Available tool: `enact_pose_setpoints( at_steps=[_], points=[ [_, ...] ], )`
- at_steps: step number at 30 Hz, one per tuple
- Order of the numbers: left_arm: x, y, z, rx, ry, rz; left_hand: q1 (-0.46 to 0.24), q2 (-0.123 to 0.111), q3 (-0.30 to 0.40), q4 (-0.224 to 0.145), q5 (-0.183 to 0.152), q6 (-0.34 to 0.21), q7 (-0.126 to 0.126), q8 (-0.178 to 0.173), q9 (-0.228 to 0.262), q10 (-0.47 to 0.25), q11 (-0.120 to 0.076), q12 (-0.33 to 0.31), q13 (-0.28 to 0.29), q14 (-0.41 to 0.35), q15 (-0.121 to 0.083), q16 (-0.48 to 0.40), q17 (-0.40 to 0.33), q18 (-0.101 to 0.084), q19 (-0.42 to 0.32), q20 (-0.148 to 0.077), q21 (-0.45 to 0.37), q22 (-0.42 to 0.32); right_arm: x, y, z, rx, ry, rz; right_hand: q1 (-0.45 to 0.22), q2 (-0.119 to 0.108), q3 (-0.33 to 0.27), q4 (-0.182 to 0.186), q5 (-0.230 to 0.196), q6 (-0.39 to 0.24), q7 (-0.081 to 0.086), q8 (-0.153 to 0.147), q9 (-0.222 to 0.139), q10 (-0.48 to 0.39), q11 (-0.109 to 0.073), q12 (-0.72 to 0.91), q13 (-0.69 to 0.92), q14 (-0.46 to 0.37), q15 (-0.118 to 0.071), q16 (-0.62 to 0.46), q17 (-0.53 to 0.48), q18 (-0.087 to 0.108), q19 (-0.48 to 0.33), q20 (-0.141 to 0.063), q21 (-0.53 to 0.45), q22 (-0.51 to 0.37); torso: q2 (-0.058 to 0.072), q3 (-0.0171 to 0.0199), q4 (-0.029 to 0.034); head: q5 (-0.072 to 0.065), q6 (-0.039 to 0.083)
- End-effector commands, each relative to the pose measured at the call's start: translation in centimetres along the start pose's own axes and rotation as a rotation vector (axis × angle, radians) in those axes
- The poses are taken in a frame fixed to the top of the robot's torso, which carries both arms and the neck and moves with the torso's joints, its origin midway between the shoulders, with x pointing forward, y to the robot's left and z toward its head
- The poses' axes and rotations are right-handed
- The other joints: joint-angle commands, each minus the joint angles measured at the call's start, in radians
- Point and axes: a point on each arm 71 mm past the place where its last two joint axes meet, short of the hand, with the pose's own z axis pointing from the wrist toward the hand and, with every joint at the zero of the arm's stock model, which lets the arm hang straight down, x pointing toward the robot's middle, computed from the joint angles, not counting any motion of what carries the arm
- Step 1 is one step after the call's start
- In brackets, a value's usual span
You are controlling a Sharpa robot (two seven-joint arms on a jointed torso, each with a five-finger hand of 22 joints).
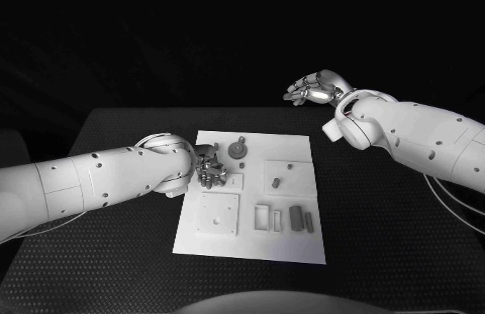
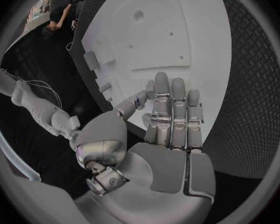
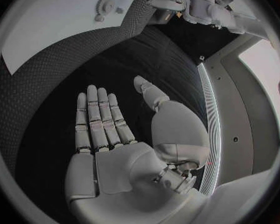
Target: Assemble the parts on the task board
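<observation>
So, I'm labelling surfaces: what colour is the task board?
White, the task board shows best in the head view, against the black table.

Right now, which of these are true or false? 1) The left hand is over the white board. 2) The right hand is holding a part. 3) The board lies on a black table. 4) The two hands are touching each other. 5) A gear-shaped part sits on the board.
1) True: the left hand is over the board, near its left side.
2) False: the right hand is open, fingers straight, with nothing in it, beyond the table's far edge.
3) True.
4) False: they are well apart; the right hand is raised beyond the board's far right corner.
5) True: the gear sits near the board's far edge, just right of the left hand.
</observation>
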Motion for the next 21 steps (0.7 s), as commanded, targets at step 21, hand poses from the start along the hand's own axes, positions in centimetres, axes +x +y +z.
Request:
enact_pose_setpoints(
  at_steps=[21],
  points=[
    [-0.02, -0.43, -0.49, 0.043, -0.113, -0.056, 0.056, -0.025, 0.017, 0.037, -0.091, 0.072, -0.063, -0.026, 0.011, -0.003, -0.004, -0.012, -0.007, 0.002, 0.004, 0.006, -0.014, -0.015, 0.003, -0.033, 0.013, 0.018, -0.05, -0.24, -0.09, 0.001, 0.011, 0.009, -0.023, -0.001, -0.005, 0.004, 0.015, 0.001, 0.021, 0.005, -0.004, 0.007, -0.001, -0.005, -0.007, 0.001, 0.008, -0.006, -0.003, -0.007, -0.003, 0.001, -0.010, 0.005, 0.000, -0.0001, -0.0009, 0.001, -0.001]
  ],
)
